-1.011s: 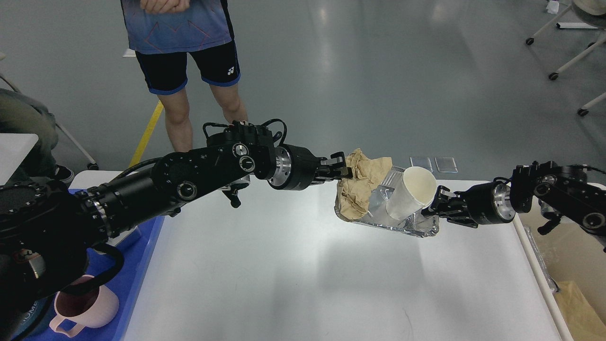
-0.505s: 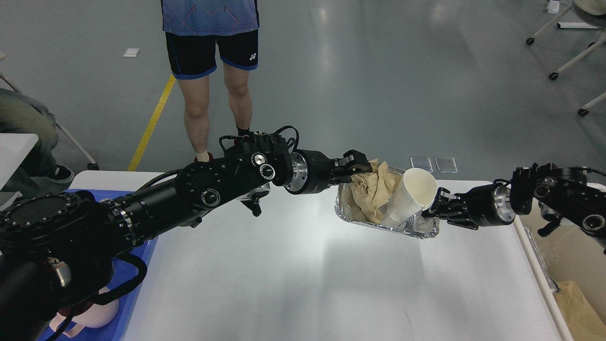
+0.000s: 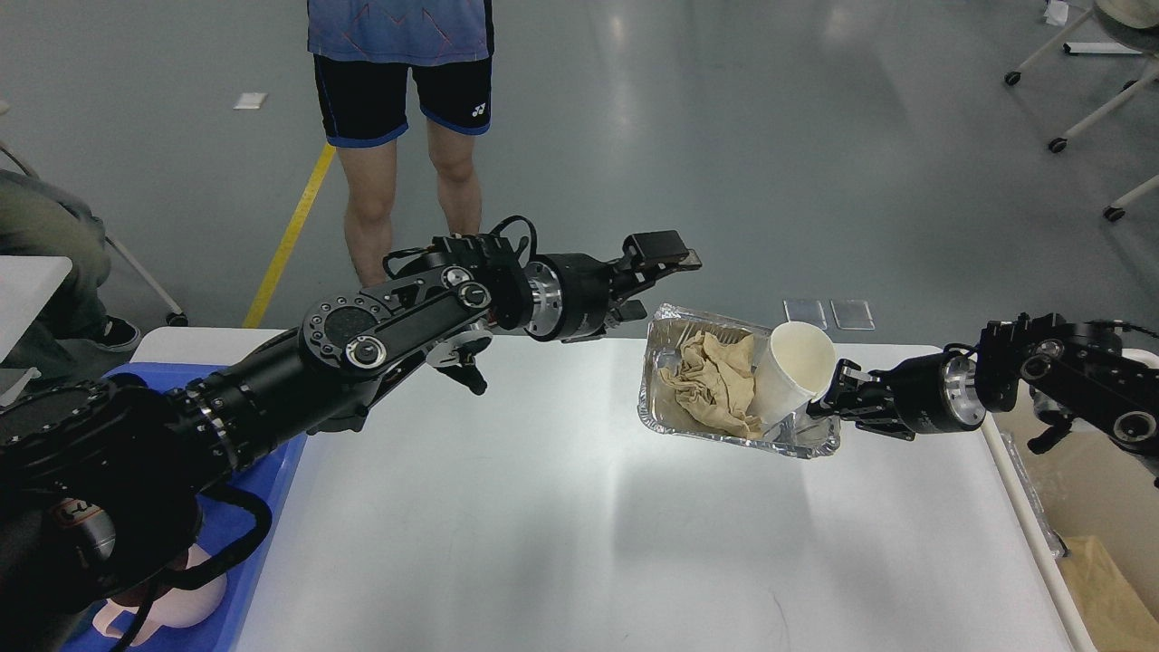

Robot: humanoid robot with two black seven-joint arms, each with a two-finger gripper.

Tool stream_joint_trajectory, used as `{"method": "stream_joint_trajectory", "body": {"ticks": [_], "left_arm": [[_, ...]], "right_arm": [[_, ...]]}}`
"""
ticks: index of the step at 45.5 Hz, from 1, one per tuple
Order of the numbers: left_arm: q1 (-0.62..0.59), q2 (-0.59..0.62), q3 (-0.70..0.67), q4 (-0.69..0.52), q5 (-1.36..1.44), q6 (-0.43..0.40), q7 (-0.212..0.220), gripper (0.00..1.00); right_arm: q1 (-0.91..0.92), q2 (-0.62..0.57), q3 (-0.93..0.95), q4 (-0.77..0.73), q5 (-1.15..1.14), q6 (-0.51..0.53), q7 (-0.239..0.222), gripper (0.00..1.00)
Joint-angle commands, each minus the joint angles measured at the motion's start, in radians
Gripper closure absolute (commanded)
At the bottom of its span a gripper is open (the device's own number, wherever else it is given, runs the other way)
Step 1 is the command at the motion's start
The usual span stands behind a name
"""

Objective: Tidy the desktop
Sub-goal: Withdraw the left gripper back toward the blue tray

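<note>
Above the desktop [image 3: 579, 507], my right gripper [image 3: 822, 409] pinches the foil tray [image 3: 724, 435] aloft, my left gripper [image 3: 656, 272] spread wide, empty.

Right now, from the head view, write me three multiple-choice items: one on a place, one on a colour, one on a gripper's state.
1. Where does the crumpled brown paper lie?
A. In the foil tray
B. On the blue tray
C. On the floor

2. What colour is the paper cup?
A. Red
B. Off-white
C. Green

3. How does the left gripper stand?
A. Shut on the paper
B. Shut on the cup
C. Open, holding nothing

Answers:
1. A: the paper sits inside the foil tray, which the right gripper holds by its edge above the desktop.
2. B: the cup leaning in the tray is off-white inside and out.
3. C: its fingers are spread, up and left of the tray, with nothing between them.
</note>
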State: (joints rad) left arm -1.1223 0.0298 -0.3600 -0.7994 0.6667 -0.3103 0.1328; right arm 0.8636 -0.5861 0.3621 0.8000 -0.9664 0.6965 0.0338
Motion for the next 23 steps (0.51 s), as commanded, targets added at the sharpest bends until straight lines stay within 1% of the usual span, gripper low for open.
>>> {"method": "stream_joint_trajectory", "body": {"ticks": [1,10,14,19,23], "left_arm": [[0.071,0.038,-0.144,0.0,-0.025,0.02,-0.002,0.04],[0.223,0.059,-0.416,0.0,-0.104,0.026,-0.002,0.04],[0.308,0.065,-0.557,0.0,-0.148,0.034,-0.008,0.04],[0.406,0.062,-0.707,-0.003,-0.191,0.031,-0.044,0.04],[0.463,0.062,-0.786,-0.004,-0.213,0.03,-0.096,0.04]], "right_arm": [[0.0,0.002,0.001,0.001,0.0,-0.002,0.0,1.0],[0.0,0.002,0.001,-0.001,0.0,-0.002,0.0,1.0],[0.0,0.002,0.001,-0.002,0.0,-0.002,0.0,1.0],[0.0,0.002,0.001,-0.002,0.0,-0.002,-0.002,1.0],[0.0,0.002,0.001,-0.002,0.0,-0.002,-0.002,1.0]]}}
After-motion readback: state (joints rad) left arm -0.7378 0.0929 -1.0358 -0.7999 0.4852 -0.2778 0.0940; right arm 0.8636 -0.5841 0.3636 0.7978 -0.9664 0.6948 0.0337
